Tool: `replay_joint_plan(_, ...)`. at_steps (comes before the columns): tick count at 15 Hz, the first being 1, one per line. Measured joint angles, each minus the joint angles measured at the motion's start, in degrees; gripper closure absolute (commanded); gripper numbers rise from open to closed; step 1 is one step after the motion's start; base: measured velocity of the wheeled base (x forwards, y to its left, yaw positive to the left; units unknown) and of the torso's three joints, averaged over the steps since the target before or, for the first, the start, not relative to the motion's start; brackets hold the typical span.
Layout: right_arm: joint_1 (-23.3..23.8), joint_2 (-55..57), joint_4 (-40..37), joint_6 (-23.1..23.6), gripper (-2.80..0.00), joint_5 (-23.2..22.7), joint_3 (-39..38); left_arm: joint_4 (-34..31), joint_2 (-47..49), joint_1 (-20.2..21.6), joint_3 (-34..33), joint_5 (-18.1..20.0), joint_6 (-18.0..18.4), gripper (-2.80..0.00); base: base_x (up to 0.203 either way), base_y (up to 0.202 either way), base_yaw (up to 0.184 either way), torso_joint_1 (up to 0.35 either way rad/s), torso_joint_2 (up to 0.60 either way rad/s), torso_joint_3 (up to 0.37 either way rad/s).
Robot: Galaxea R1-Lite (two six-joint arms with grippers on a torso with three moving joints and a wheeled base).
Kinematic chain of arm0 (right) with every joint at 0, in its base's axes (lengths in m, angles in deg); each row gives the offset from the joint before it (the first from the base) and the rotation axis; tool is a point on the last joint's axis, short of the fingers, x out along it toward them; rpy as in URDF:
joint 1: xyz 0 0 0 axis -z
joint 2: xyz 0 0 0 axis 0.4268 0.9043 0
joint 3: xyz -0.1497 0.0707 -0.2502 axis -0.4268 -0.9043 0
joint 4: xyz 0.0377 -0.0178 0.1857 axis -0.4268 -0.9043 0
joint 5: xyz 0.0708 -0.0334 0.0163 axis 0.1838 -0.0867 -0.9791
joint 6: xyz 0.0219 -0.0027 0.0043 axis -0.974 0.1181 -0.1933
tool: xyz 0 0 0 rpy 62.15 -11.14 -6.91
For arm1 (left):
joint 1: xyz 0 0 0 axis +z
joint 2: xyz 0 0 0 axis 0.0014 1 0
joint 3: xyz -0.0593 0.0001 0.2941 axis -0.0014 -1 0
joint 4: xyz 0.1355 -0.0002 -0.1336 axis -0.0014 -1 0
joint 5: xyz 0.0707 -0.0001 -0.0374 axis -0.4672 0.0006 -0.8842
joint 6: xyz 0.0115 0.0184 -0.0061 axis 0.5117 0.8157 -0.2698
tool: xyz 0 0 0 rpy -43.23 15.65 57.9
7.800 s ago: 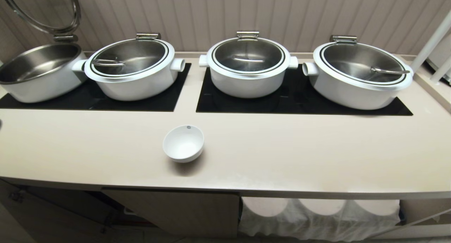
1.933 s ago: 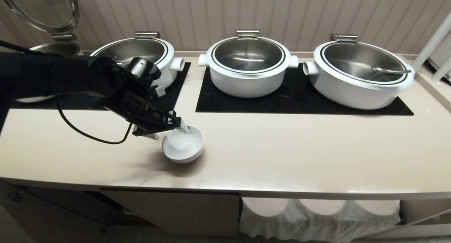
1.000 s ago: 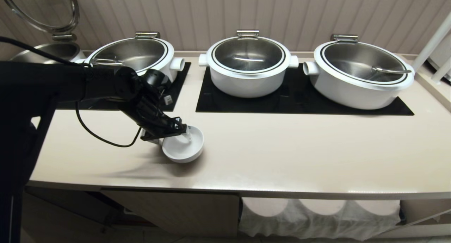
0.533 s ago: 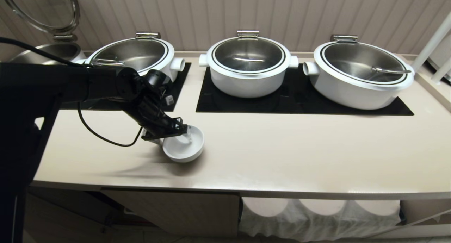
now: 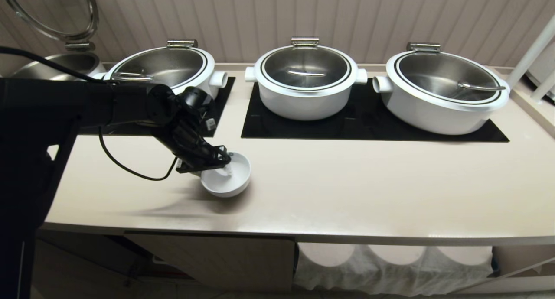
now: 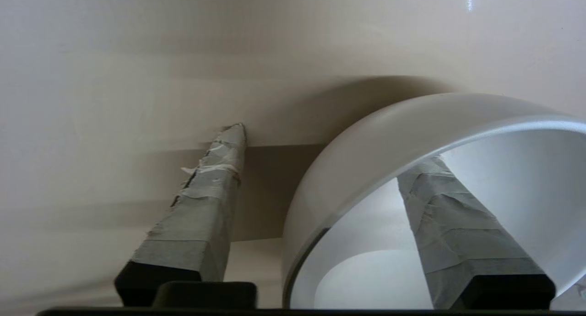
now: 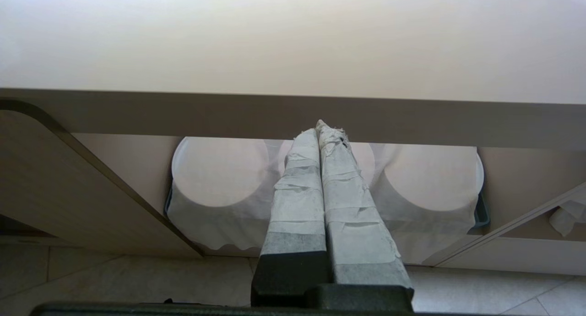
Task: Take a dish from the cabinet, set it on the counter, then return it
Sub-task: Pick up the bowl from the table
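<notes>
Head view: the bowl sits on the counter at about 8 o'clock from the frame's centre, near the front edge and tipped slightly. The left gripper reaches in from 9 o'clock on a black arm, its tip at the bowl's rim on the 10 o'clock side, one finger dipping inside. Behind, along 12 o'clock, three lidded pots stand on black glass panels: one at 10 o'clock, one at 12, one at 2. A fourth pot with its lid raised stands at far 10 o'clock. Below the counter edge, a cabinet door hangs at 6 o'clock, with cloth-covered stacks at 5 o'clock.

Left wrist view: the two taped fingers straddle the bowl's wall, one finger outside it with its tip near the counter, the other inside the bowl. A gap shows between the outer finger and the wall, so the jaws are parted around the rim, not yet pinching it.

Right wrist view: the right gripper is clenched, its taped fingers pressed together and empty, held low before the cabinet, aimed at the cloth-covered stacks beneath the counter's underside. A door stands at 8 o'clock.
</notes>
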Motion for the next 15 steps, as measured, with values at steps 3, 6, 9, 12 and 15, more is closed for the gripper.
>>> replay_joint_plan(3,0.0,0.0,0.0,0.0,0.00,0.0,0.0,0.0,0.0,0.0,0.3,0.1,0.0,0.00,0.000,0.000,0.000,0.000,0.00,0.000)
replay_joint_plan(6,0.0,0.0,0.0,0.0,0.00,0.0,0.0,0.2,-0.4,0.0,0.4,0.0,-0.2,0.00,0.000,0.000,0.000,0.000,0.00,0.000)
replay_joint_plan(9,0.0,0.0,0.0,0.0,0.00,0.0,0.0,-0.1,-1.0,0.0,0.1,0.0,-0.4,0.00,0.000,0.000,0.000,0.000,0.00,0.000)
replay_joint_plan(12,0.0,0.0,0.0,0.0,0.00,0.0,0.0,-0.3,-1.8,0.0,-0.5,-0.1,-0.5,0.00,0.000,0.000,0.000,0.000,0.00,0.000)
replay_joint_plan(15,0.0,0.0,0.0,0.0,0.00,0.0,0.0,-2.8,-2.8,-0.1,-0.6,0.0,-1.2,0.00,0.000,0.000,0.000,0.000,0.00,0.000)
